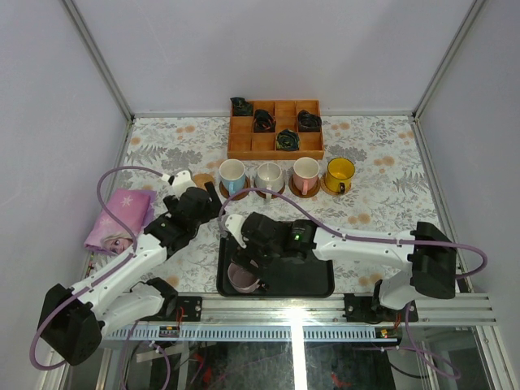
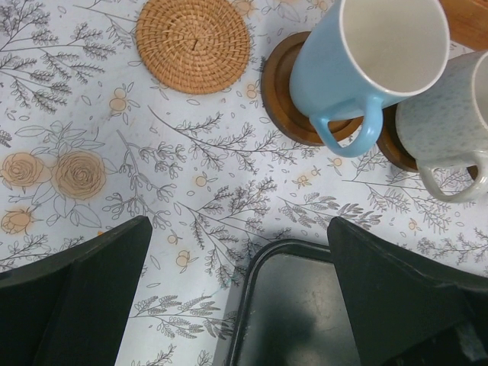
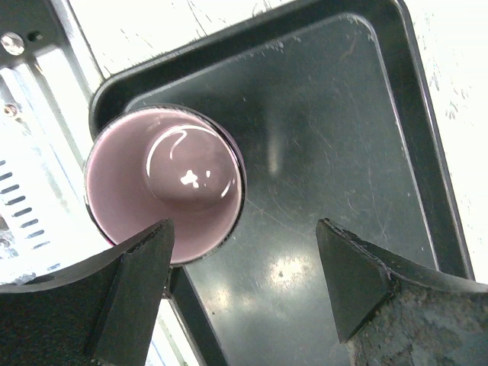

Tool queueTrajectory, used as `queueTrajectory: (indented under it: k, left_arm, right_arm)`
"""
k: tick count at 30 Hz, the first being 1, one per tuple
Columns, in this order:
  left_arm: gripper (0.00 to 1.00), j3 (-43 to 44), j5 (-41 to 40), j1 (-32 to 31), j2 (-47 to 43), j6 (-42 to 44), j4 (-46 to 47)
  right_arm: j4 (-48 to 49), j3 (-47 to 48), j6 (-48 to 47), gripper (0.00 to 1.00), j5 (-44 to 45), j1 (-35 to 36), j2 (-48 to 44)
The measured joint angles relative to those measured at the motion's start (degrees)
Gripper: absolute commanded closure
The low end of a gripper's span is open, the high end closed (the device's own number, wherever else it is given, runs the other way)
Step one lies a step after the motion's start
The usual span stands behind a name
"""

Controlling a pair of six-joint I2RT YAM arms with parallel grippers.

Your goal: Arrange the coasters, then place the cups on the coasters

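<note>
Four cups stand in a row on coasters: light blue [image 1: 232, 175], cream-white [image 1: 269, 176], pink [image 1: 305, 173] and yellow [image 1: 339, 172]. A tan woven coaster [image 1: 202, 179] lies bare at the row's left end. In the left wrist view it [image 2: 193, 34] lies beside the blue cup [image 2: 374, 53], which stands on a dark brown coaster [image 2: 278, 91]. My left gripper [image 2: 238, 225] hangs open over the tablecloth and the tray's corner, holding nothing. The mauve cup [image 3: 164, 183] stands upright in the black tray [image 3: 343, 114]. My right gripper [image 3: 244, 225] is open just above it, one finger over its rim.
An orange wooden grid box [image 1: 275, 128] with dark bundles sits at the back. A pink cloth [image 1: 120, 219] lies at the left. The black tray [image 1: 309, 284] lies at the near edge, next to the metal rail.
</note>
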Motion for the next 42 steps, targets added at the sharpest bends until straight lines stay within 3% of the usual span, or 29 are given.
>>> queueTrajectory:
  k: [9,13,17,23,30,38,42]
  left_arm:
    - [0.00,-1.33,-0.15,0.00,-0.61,-1.09,-0.33]
    - [0.00,-1.64,-0.15,0.00,-1.38,-1.38,-0.33]
    - [0.00,-2.19,-0.15,0.00,-2.25,-1.60,-0.33]
    - [0.00,-2.95,-0.13,0.00,-2.45,-1.75,-0.35]
    - [0.00,-2.95,0.76,0.00,-0.90,-1.64,0.04]
    - [0.00,-3.13,4.04,-0.02,0.26,-0.17,1.86]
    - [0.00,-3.48,5.40,-1.09,0.33,1.42,3.26]
  right_arm:
    - [1.79,2.93,-1.57,0.24,-2.32,0.46,5.77]
    - [1.90,3.39,-1.81,0.33,-2.73,0.48,8.83]
    - [2.71,4.02,-1.95,0.53,-2.60,0.48,12.04]
    - [3.28,4.13,0.09,0.99,-0.90,0.52,13.38]
    - [4.15,2.58,9.73,1.00,8.24,1.01,12.00]
    - [-3.10,1.36,31.63,1.00,30.91,0.72,9.88]
    - [-6.73,-1.31,41.20,0.98,35.76,-1.38,7.56]
